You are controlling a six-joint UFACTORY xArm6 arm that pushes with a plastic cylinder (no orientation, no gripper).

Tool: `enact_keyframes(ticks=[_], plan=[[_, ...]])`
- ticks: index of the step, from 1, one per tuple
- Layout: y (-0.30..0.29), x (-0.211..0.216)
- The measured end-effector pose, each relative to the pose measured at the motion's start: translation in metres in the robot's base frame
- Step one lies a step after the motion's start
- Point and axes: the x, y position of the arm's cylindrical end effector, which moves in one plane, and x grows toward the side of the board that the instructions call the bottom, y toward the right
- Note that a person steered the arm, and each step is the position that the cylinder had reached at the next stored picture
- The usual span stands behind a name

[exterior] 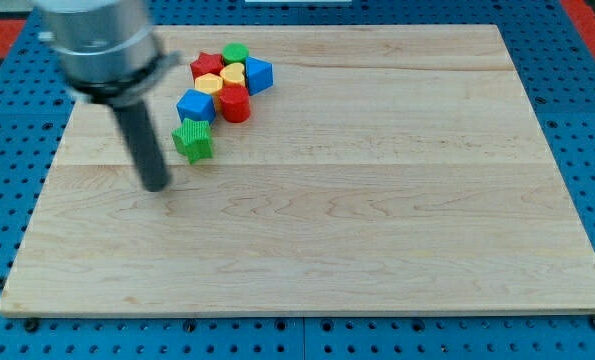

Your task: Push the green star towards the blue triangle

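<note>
The green star (193,141) lies on the wooden board (377,200) at the upper left. The blue block (195,106) sits just above it, touching or nearly touching it. My tip (157,186) rests on the board a little to the lower left of the green star, with a small gap between them. The dark rod rises from the tip to the grey arm head at the view's top left.
A tight cluster sits above the star: a red star (206,66), a green cylinder (236,53), a yellow heart (234,74), a yellow block (209,84), a blue block (259,75) and a red cylinder (235,103). The board's left edge is close.
</note>
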Motion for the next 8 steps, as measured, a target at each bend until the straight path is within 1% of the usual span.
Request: enact_keyframes(ticks=[1, 2, 3, 4, 6, 7, 8], plan=[[0.021, -0.046], [0.103, -0.063], [0.124, -0.060], [0.130, -0.042], [0.179, -0.096], [0.203, -0.086], [0.211, -0.066]])
